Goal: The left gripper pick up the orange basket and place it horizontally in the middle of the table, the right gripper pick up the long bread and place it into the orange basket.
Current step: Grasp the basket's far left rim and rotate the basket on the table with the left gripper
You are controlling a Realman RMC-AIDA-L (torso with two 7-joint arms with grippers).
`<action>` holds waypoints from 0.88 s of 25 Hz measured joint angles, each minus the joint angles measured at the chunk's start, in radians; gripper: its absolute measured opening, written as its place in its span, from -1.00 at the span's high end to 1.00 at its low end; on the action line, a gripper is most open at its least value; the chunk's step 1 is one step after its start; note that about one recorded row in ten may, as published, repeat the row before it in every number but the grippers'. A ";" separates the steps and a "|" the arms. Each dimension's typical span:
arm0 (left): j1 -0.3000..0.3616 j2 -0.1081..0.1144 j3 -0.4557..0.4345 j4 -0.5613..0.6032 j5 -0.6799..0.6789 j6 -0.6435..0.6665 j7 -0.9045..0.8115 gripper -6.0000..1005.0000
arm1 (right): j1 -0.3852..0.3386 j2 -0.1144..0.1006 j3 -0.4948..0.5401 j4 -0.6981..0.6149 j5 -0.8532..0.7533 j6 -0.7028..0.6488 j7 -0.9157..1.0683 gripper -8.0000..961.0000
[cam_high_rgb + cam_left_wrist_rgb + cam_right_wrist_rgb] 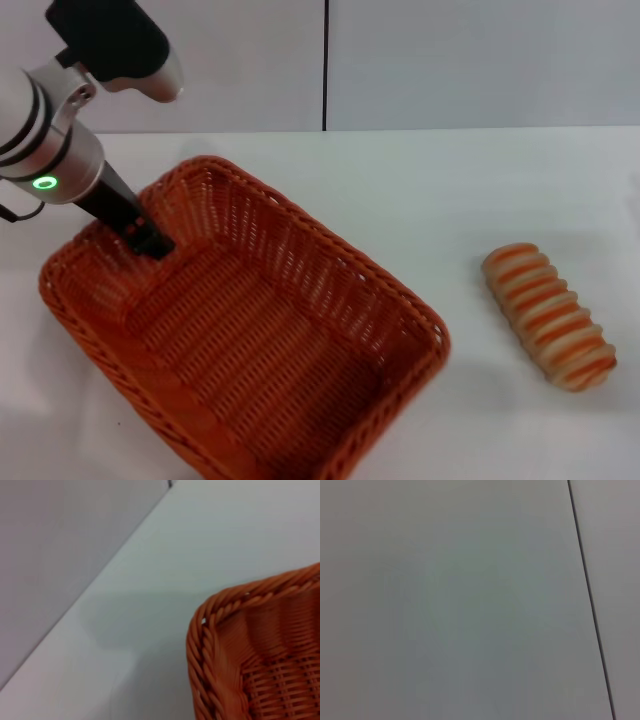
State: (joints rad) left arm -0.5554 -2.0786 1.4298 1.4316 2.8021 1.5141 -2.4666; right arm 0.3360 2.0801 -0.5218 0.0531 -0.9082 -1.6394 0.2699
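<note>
So from where I'm standing, the big rectangular orange woven wicker basket (250,340) with the braided rim takes up most of the lower left and middle of the head view, sitting on the plain white desk (420,190) at an angle, one corner pointing to the upper left and the opposite one running off toward the bottom edge. It's skewed, not lined up with the desk edge.

The left end effector (148,238), a black two-finger thing on a white and silver arm with a glowing green ring light (44,183), comes in from the upper left of the frame and reaches down at the basket's upper left end. Its black tip is right at the wall there, inside the rim, touching or nearly touching the weave. I honestly can't tell if the fingers are spread or pinched on the wicker, they blur into one dark shape.

The left wrist view just shows one braided corner of the basket (260,655) in the lower right, with bare white desk (175,555) around it and a grey wall in the upper left.

The long oblong ridged bread (549,315), striped orange-brown and cream, lies on the desk at the right side of the head view, well apart from the basket, slanting from upper left to lower right.

The right end effector isn't visible in any view; its wrist camera shows only a plain pale surface with a thin dark seam (590,600) down the right side.
</note>
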 joint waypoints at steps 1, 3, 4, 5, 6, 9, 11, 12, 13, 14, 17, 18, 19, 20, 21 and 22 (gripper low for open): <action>-0.024 0.000 0.008 -0.018 0.000 0.023 -0.004 -0.26 | 0.001 0.000 0.000 0.000 0.000 0.002 0.000 -0.32; -0.029 0.000 0.023 -0.017 -0.001 0.028 -0.010 -0.16 | 0.003 0.000 0.000 0.000 0.000 0.004 0.000 -0.32; -0.029 0.000 0.023 -0.017 -0.001 0.028 -0.010 -0.10 | 0.004 0.000 0.000 0.000 0.000 0.004 0.000 -0.32; -0.029 0.000 0.023 -0.017 -0.001 0.028 -0.010 -0.03 | 0.004 0.000 0.000 0.000 0.000 0.004 0.000 -0.32; -0.033 0.000 0.038 -0.013 -0.001 0.031 -0.015 0.03 | 0.005 0.000 0.000 -0.001 0.000 0.004 0.000 -0.32; -0.042 0.000 0.074 -0.007 0.009 0.020 -0.050 0.22 | 0.006 0.000 0.000 -0.003 0.000 0.004 0.000 -0.32; -0.042 0.000 0.074 -0.007 0.009 0.020 -0.050 0.29 | 0.006 -0.001 0.000 -0.004 0.000 0.004 0.000 -0.32; -0.043 0.000 0.089 -0.004 0.013 0.011 -0.049 0.33 | 0.006 -0.001 0.001 -0.006 0.000 0.004 0.000 -0.32; -0.043 0.000 0.089 -0.004 0.013 0.011 -0.049 0.36 | 0.006 -0.001 0.001 -0.008 0.000 0.005 0.000 -0.32; -0.043 0.000 0.095 -0.001 0.013 0.007 -0.049 0.39 | 0.006 -0.001 0.001 -0.008 0.000 0.005 0.000 -0.32; -0.044 0.000 0.097 0.000 0.011 0.005 -0.054 0.43 | 0.006 -0.002 0.002 -0.009 0.000 0.004 0.000 -0.32; -0.046 0.000 0.092 0.006 0.006 -0.005 -0.106 0.43 | 0.006 -0.002 0.002 -0.010 0.000 0.004 0.001 -0.32; -0.049 0.000 0.073 0.013 0.006 -0.022 -0.170 0.43 | 0.006 -0.002 0.002 -0.010 0.000 0.004 0.002 -0.32; -0.051 0.000 0.060 0.015 0.007 -0.031 -0.206 0.43 | 0.006 -0.002 0.002 -0.011 0.000 0.004 0.003 -0.32; -0.051 0.000 0.060 0.015 0.007 -0.031 -0.206 0.43 | 0.007 -0.002 0.002 -0.011 0.000 0.004 0.004 -0.32; -0.051 0.000 0.060 0.015 0.007 -0.031 -0.206 0.43 | 0.009 -0.002 0.002 -0.011 0.000 0.004 0.005 -0.32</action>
State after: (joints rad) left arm -0.6065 -2.0785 1.4894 1.4469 2.8089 1.4835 -2.6724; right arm 0.3449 2.0780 -0.5199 0.0416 -0.9080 -1.6351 0.2749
